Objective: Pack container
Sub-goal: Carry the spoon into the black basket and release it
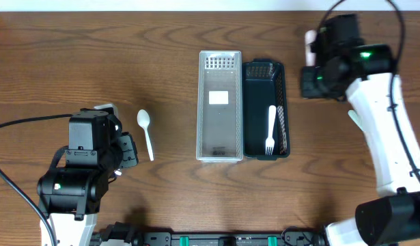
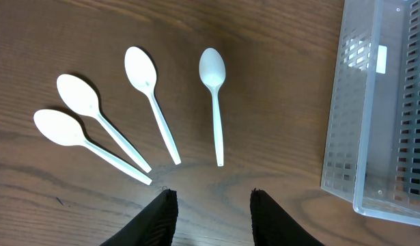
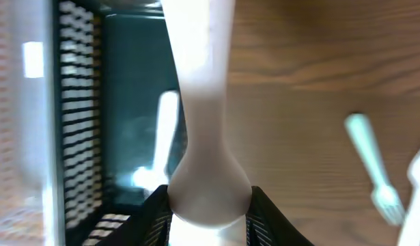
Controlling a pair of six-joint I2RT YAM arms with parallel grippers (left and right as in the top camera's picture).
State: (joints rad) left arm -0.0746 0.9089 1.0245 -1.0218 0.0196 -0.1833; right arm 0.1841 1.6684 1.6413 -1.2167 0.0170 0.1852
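Note:
A clear mesh container [image 1: 220,106] and a dark one [image 1: 266,109] stand side by side at mid-table. A white fork [image 1: 270,130] lies in the dark one. My right gripper [image 3: 210,195] is shut on the head of a white fork [image 3: 199,89], whose handle points away over the dark container's [image 3: 83,137] near edge. Seen from overhead, that gripper [image 1: 311,65] hovers just right of the dark container. My left gripper [image 2: 213,195] is open and holds nothing, just short of several white spoons [image 2: 213,102] lying fanned on the table. From above only one spoon [image 1: 145,133] shows beside the left gripper [image 1: 128,152].
Two white forks [image 3: 370,164] lie on the wood to the right of the dark container; one fork [image 1: 355,119] shows beside the right arm from overhead. The clear container's wall [image 2: 346,116] stands right of the spoons.

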